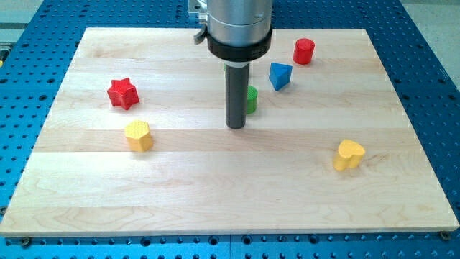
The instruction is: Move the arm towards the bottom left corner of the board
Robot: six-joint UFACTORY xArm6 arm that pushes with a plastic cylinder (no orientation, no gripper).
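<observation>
My tip (236, 126) rests on the wooden board (215, 194) near its middle, a little toward the view's top. A green block (251, 99) sits just behind the rod on its right, partly hidden by it. A yellow block (139, 135) lies to the tip's left, and a red star block (123, 93) lies above that one. A blue block (279, 75) and a red cylinder (304, 51) lie to the tip's upper right. A yellow heart-shaped block (348, 154) lies to the lower right. The board's bottom left corner (8, 232) is far from the tip.
The board lies on a blue perforated table (431, 43) that shows on all sides. The arm's silver and black housing (239, 25) hangs over the board's top edge.
</observation>
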